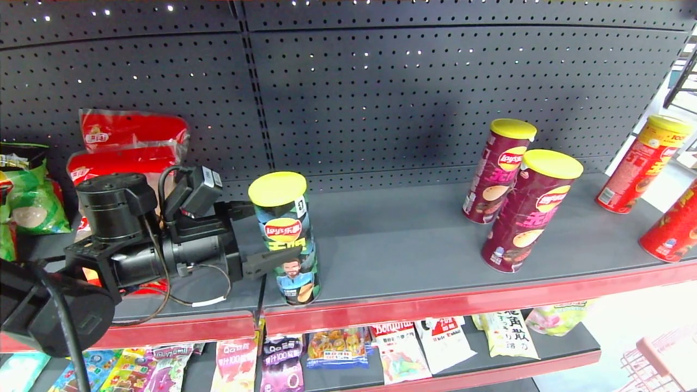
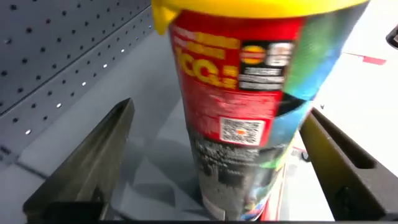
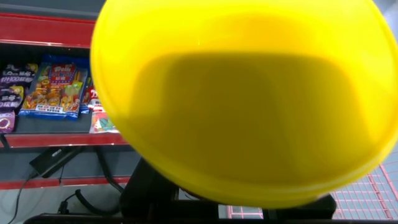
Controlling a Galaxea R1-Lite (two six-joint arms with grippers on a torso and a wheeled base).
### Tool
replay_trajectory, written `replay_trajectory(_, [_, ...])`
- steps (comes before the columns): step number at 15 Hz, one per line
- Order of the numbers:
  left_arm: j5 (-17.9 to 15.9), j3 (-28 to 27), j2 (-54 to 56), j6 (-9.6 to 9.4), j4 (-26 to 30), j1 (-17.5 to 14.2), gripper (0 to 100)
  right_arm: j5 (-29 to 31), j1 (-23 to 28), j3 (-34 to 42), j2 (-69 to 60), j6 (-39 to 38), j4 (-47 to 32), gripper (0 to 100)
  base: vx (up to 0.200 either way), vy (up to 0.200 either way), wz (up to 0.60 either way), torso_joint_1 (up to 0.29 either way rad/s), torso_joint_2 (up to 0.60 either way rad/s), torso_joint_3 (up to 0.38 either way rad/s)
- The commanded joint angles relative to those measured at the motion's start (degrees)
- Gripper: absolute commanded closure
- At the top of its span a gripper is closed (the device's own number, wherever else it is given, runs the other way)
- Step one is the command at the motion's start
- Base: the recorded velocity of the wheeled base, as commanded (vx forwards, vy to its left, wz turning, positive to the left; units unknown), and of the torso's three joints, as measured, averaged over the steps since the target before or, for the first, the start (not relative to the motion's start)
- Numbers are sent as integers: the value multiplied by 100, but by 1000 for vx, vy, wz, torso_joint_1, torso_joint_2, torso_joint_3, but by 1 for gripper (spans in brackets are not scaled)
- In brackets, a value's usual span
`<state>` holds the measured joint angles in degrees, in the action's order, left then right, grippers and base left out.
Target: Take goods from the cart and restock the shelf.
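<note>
Your L claw (image 1: 275, 231) straddles the green can (image 1: 283, 218), which stands upright at the shelf's (image 1: 408, 245) front edge. L wrist view shows what head view can't: fingers (image 2: 87, 168) apart, with a gap beside the can. R wrist view: yellow lid (image 3: 249, 99) up close. R claw (image 3: 236, 202) state: closed on a can.

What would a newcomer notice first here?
The left gripper sits open around an upright green-and-blue chip can with a yellow lid, near the front edge of the shelf. Farther right on the same shelf, two maroon cans stand close together. In the right wrist view, another yellow lid sits very close to the camera.
</note>
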<state>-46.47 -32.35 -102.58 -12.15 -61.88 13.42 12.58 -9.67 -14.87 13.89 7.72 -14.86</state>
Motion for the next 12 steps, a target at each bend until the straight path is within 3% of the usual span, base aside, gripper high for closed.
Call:
replay_trajectory(1, [-2, 142, 169, 20, 0, -33, 0, -1, 0, 2, -9, 2, 1, 100, 0, 0, 0, 0, 0, 0])
replay_trajectory(12, [50, 388, 344, -24, -123, -85, 0, -1, 9, 11, -17, 2, 1, 100, 0, 0, 0, 0, 0, 0])
